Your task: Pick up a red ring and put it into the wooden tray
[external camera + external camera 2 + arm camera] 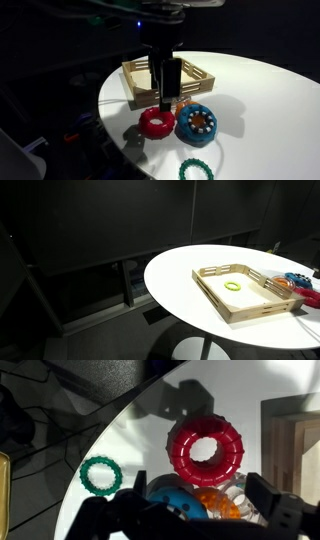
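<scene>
The red ring [155, 122] lies flat on the white table, in front of the wooden tray [133, 72]. In the wrist view the red ring [205, 450] lies just beyond the jaws, with the wooden tray [295, 435] at the right edge. My gripper [170, 97] hangs above the rings, near the tray's front rim. Its jaws [199, 486] are open and empty, and they hang above the blue ring [185, 505] with the orange and white centre. The tray also shows in an exterior view [215, 296].
The blue ring [197, 123] touches the red ring's side. A green knobbly ring [195, 168] lies near the table's front edge and also shows in the wrist view [100, 475]. A small yellow-green ring [232, 285] lies inside the tray. The round table edge [105, 435] drops into darkness.
</scene>
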`<action>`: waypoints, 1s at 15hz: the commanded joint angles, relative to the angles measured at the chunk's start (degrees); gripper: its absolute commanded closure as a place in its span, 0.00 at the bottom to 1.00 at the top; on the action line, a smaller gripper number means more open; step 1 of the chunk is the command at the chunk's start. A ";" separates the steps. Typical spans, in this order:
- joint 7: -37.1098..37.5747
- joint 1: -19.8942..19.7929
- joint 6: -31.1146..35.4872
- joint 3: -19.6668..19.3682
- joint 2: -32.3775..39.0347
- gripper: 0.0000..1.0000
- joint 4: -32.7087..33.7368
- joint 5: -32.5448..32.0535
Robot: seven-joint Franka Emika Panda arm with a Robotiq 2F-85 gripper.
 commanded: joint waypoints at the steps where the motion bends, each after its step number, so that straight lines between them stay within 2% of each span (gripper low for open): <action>1: -0.64 -0.92 5.76 -1.19 3.09 0.00 -1.44 -0.50; 9: -1.30 -0.65 15.00 -2.60 10.95 0.00 -1.31 0.20; 15: -1.59 -0.10 15.50 -2.93 14.10 0.00 -1.30 0.80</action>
